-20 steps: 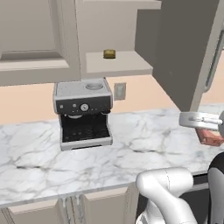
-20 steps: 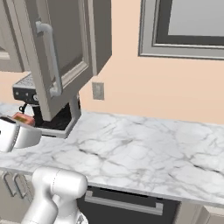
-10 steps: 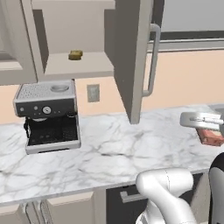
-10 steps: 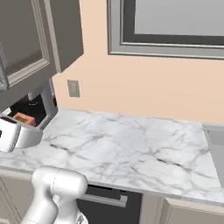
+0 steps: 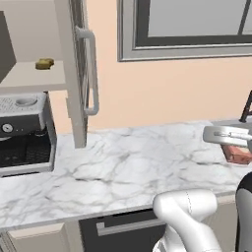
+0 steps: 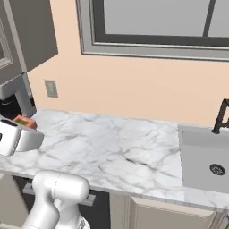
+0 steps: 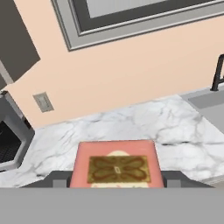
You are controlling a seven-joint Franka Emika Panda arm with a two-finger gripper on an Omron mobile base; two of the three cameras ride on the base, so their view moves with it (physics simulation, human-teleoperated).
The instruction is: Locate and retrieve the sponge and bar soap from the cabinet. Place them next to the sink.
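Note:
The pinkish-red bar soap sits between my gripper's two dark fingers, which are shut on its sides. From the left base view the gripper hangs over the counter's right end with the soap under it. The right base view has the gripper and soap at the far left. The yellowish-tan sponge lies on a shelf of the open cabinet. The grey sink with its black faucet lies at the counter's right end.
A coffee machine stands under the cabinet on the left of the marble counter. The open cabinet door with its bar handle juts out over the counter. A wall outlet and a window are behind.
The whole picture has slid left as the base drove to the right: cabinet and coffee machine now sit at the left edge and the sink has come into view. The gripper still holds the soap.

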